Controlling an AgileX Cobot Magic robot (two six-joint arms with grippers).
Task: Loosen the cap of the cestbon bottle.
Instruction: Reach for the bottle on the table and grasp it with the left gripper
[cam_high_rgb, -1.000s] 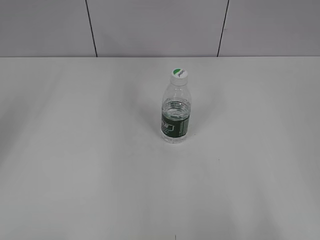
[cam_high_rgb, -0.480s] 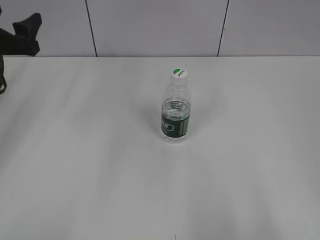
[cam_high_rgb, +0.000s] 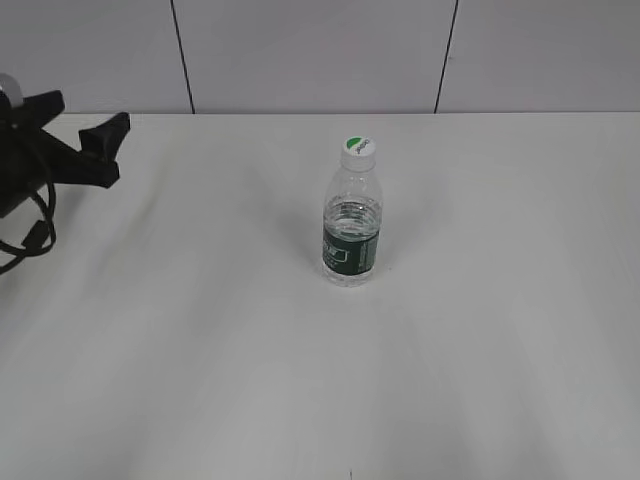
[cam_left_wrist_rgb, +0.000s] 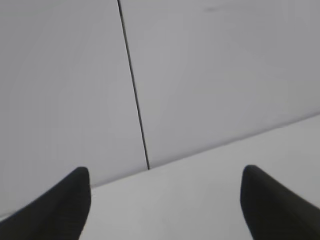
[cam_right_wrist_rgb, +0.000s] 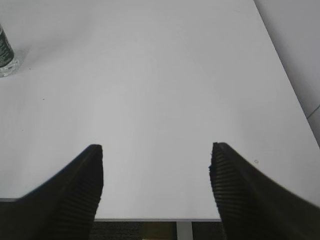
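The cestbon bottle (cam_high_rgb: 352, 225) stands upright mid-table, clear with a dark green label band. Its white cap (cam_high_rgb: 358, 148) with a green patch sits on the neck. My left gripper (cam_high_rgb: 88, 115) is at the far left edge of the exterior view, well away from the bottle, open and empty. The left wrist view shows the left gripper (cam_left_wrist_rgb: 165, 172) with wide-apart fingers, facing the back wall and no bottle. My right gripper (cam_right_wrist_rgb: 156, 147) is open and empty over the table's near edge; only the bottle's base (cam_right_wrist_rgb: 5, 55) shows at the top left. The right arm is outside the exterior view.
The white table (cam_high_rgb: 200, 330) carries only the bottle. A grey panelled wall (cam_high_rgb: 310, 50) with dark seams stands behind it. The table's right edge (cam_right_wrist_rgb: 285, 75) and front edge (cam_right_wrist_rgb: 150, 219) show in the right wrist view.
My left arm has come into the exterior view from the left edge and moved rightward. The bottle has not moved.
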